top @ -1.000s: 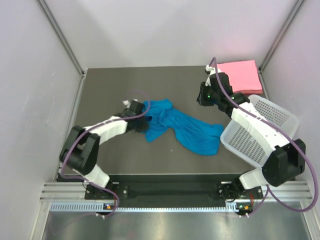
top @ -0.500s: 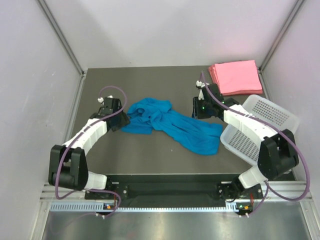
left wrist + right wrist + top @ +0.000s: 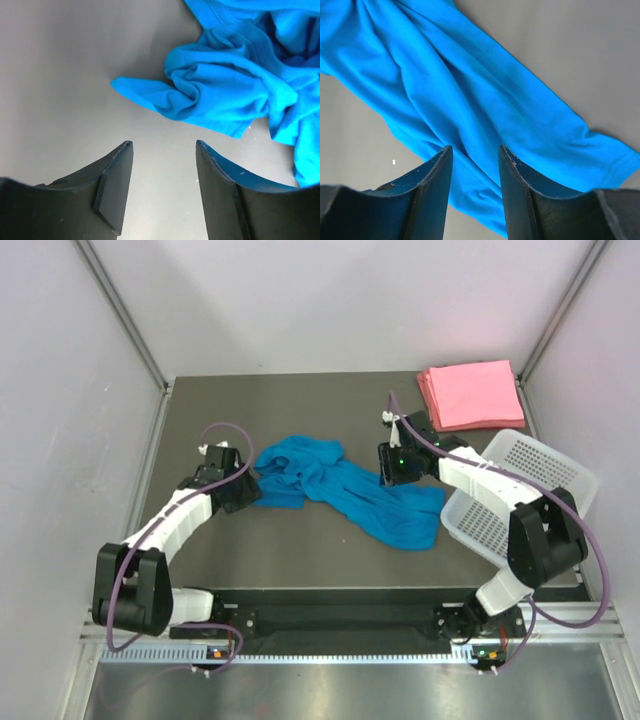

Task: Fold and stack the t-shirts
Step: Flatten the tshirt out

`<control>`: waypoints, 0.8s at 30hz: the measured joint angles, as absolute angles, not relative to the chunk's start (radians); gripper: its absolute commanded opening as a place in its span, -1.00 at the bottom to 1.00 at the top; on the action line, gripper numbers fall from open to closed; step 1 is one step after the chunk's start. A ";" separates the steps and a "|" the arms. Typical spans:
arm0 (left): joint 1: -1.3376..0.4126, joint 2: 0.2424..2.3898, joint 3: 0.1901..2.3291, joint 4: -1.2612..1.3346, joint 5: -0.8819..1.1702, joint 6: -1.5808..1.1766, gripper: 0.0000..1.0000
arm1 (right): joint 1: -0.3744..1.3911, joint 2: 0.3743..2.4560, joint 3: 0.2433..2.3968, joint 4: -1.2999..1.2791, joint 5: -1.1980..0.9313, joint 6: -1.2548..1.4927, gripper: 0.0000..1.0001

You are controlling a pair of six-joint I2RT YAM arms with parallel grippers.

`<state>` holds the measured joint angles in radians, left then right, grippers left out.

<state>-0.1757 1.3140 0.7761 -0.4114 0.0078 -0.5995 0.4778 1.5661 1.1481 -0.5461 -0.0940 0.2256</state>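
A crumpled bright blue t-shirt (image 3: 345,490) lies stretched across the middle of the table. Its bunched left end (image 3: 220,90) lies just ahead of my left gripper (image 3: 164,145), which is open over bare table with nothing between its fingers. In the top view that left gripper (image 3: 243,492) sits at the shirt's left tip. My right gripper (image 3: 392,468) hovers over the shirt's right half. Its jaws (image 3: 475,148) stand open above the blue cloth (image 3: 470,85), not pinching it. Folded pink t-shirts (image 3: 470,395) are stacked at the back right corner.
A white perforated basket (image 3: 530,490) lies tilted at the right edge, just right of the blue shirt and under the right arm. Grey walls enclose the dark tabletop (image 3: 260,410) on the left, back and right.
The left gripper opened, let go of the shirt's left end and backed off to the left. The right arm came down from near the pink stack to the shirt, its jaws widening.
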 measured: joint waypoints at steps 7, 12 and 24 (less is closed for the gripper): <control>-0.183 1.352 0.841 -0.382 0.122 -0.563 0.20 | 0.478 1.582 1.146 -0.544 -0.094 0.229 -0.16; -0.192 1.505 1.030 -0.372 0.128 -0.522 0.23 | 0.492 1.587 1.146 -0.431 -0.147 0.287 -0.02; -0.192 1.562 1.063 -0.393 0.140 -0.509 0.22 | 0.550 1.855 1.181 0.002 -0.236 0.696 -0.01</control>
